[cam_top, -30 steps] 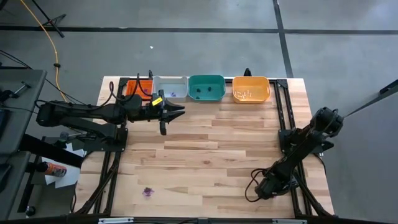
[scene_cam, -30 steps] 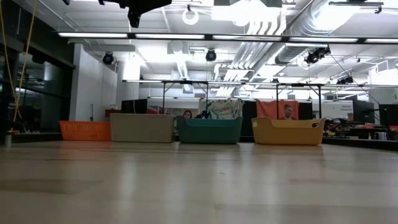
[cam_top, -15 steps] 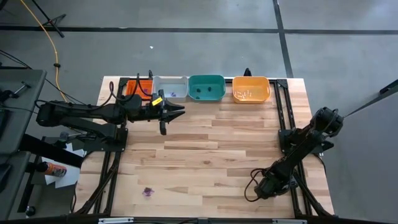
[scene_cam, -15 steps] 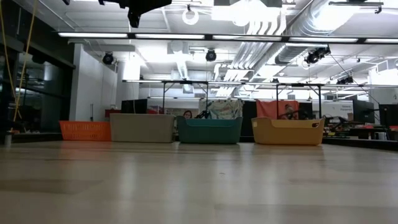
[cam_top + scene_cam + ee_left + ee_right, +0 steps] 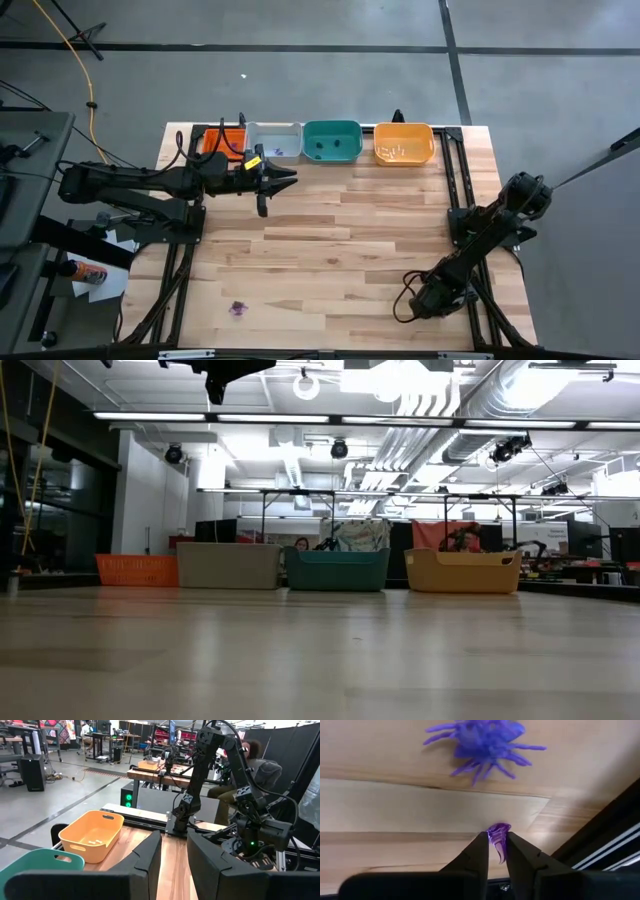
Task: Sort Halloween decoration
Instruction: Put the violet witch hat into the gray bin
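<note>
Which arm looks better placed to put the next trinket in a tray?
Probably right: the right gripper pinches a purple trinket; the left gripper, though nearer the trays, looks empty.

You have no writing, label, brand name, number or sign to read in any of these views. The yellow tag on the left arm (image 5: 254, 162) in the high view shows you no legible characters.
</note>
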Controlling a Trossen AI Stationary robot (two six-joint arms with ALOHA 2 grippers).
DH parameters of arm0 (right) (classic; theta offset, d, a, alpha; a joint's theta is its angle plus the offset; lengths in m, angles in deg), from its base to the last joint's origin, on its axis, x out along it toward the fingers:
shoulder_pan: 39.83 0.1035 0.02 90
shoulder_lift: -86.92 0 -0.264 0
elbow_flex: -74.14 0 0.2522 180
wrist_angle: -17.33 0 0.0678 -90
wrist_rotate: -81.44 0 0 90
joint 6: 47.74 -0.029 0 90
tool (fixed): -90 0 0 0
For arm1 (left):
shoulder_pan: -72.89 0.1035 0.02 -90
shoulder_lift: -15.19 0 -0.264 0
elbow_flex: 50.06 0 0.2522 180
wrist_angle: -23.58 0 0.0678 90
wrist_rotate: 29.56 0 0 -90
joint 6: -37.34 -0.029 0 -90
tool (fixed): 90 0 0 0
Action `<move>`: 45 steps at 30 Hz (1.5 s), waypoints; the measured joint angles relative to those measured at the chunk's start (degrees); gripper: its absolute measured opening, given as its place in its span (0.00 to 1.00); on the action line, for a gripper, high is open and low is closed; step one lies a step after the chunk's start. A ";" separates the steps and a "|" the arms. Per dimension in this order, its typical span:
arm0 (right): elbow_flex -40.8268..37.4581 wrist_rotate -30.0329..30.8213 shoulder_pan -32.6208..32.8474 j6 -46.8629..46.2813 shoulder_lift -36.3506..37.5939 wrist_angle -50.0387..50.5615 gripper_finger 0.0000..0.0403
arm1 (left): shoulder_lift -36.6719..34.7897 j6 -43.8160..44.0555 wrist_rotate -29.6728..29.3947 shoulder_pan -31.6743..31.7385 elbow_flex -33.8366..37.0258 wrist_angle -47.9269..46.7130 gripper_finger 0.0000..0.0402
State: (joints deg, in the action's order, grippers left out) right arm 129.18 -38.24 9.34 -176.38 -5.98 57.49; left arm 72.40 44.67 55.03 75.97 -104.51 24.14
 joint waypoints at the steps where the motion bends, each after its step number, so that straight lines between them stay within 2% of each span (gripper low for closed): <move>1: -0.17 -0.34 0.00 -0.05 0.00 0.10 0.15 | 0.00 0.00 0.00 0.01 -0.01 0.00 0.21; 9: -0.33 -0.82 0.00 1.48 0.00 0.11 0.14 | 0.00 -0.04 0.02 -0.01 0.00 0.00 0.21; 15: 0.38 -0.78 0.02 6.18 0.00 -0.07 0.02 | 0.00 -1.56 0.04 0.68 0.00 0.00 0.21; 19: 1.94 0.16 0.01 9.79 0.59 1.17 0.02 | 0.00 -1.97 0.10 1.50 0.00 0.00 0.21; 23: 4.44 5.95 -0.05 13.31 4.83 4.92 0.01 | 0.00 -2.01 0.11 2.27 0.00 0.03 0.21; 26: 6.06 14.35 -0.96 17.47 10.13 8.98 0.01 | 0.00 -2.01 0.18 2.90 0.00 0.04 0.21; 31: 6.77 32.82 -5.26 33.19 20.87 10.05 0.00 | 0.00 -1.95 0.16 3.95 0.00 0.18 0.21; 34: 6.76 39.60 -10.65 45.22 25.92 9.93 0.00 | 0.00 -0.86 0.15 4.44 0.00 0.20 0.21; 37: 6.75 42.59 -18.35 59.98 28.58 8.67 0.00 | 0.00 1.94 0.11 4.47 0.00 0.24 0.21; 40: 6.66 43.25 -27.62 78.29 28.92 3.29 0.00 | 0.00 8.55 0.74 4.26 0.00 1.12 0.21; 43: 6.64 43.16 -37.21 95.21 27.73 -8.16 0.00 | 0.00 14.33 2.90 4.02 0.02 4.34 0.21; 45: 6.64 40.92 -43.11 103.91 26.57 -18.41 0.00 | 0.00 14.97 3.84 3.99 0.02 6.59 0.21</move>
State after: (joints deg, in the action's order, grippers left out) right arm 135.83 2.68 -33.78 -72.47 20.59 39.08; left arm 72.40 59.64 58.87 79.97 -104.49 30.73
